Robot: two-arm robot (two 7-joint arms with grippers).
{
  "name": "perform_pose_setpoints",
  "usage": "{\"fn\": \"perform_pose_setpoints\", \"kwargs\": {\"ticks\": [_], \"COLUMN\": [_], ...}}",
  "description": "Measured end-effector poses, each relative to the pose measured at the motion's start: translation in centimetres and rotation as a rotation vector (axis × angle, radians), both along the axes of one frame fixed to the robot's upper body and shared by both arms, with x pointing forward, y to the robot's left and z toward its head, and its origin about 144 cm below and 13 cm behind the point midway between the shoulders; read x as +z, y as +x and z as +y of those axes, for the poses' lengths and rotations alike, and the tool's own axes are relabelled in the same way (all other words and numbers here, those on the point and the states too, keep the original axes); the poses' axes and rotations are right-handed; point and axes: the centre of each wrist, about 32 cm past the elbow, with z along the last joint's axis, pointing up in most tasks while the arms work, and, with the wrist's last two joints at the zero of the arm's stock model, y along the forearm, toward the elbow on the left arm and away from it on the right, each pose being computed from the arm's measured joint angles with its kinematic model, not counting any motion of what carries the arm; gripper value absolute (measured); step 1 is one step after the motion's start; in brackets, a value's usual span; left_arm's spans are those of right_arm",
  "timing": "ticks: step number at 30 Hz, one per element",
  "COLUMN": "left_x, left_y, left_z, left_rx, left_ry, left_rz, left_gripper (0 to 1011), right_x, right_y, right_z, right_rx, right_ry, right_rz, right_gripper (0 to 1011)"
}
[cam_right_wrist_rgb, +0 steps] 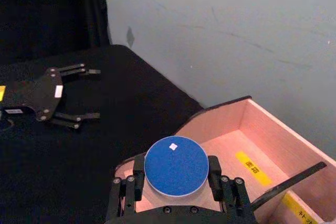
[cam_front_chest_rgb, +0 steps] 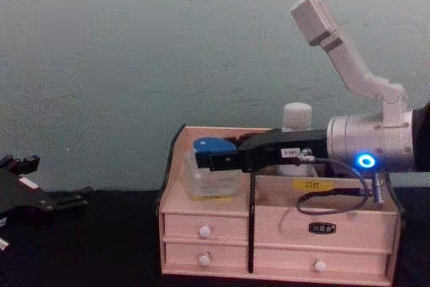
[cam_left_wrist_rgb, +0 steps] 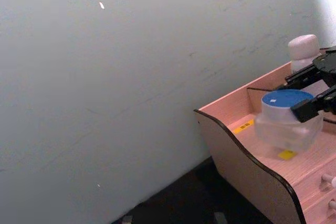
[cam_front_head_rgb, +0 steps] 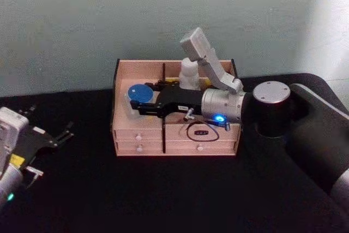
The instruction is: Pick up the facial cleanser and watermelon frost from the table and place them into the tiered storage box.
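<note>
A clear jar with a blue lid sits in the left compartment of the pale pink tiered storage box. My right gripper reaches in from the right, its fingers pressed against both sides of the jar. A white bottle with a white cap stands upright in the back right compartment. I cannot tell which of the two is the facial cleanser and which the watermelon frost. My left gripper hovers open and empty above the black table at the far left.
The box stands at the back of the black table, close to a pale wall. Yellow labels mark the compartment floors. The drawers with small white knobs are closed. A black cable hangs before the box front.
</note>
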Motion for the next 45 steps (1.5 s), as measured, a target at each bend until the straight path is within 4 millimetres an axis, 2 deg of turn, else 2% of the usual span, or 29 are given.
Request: {"fn": "perform_pose_setpoints", "kwargs": {"ticks": [32,34,37,42,45], "left_x": [0.0,0.0,0.0,0.0,0.0], "left_y": [0.0,0.0,0.0,0.0,0.0], "left_z": [0.0,0.0,0.0,0.0,0.0], "left_rx": [0.0,0.0,0.0,0.0,0.0], "left_ry": [0.0,0.0,0.0,0.0,0.0], "left_rz": [0.0,0.0,0.0,0.0,0.0], "left_gripper": [1001,1001,1001,1001,1001], "right_x": [-0.27,-0.27,-0.27,-0.28,-0.29], "right_y": [0.63,0.63,0.62,0.61,0.61], "right_z": [0.59,0.6,0.59,0.59,0.58], "right_rx": [-0.04,-0.039,-0.039,-0.038,-0.038], "right_ry": [-0.018,-0.018,-0.018,-0.018,-0.018], "right_rz": [0.02,0.02,0.019,0.019,0.019], "right_gripper": [726,746,856,970,1002]}}
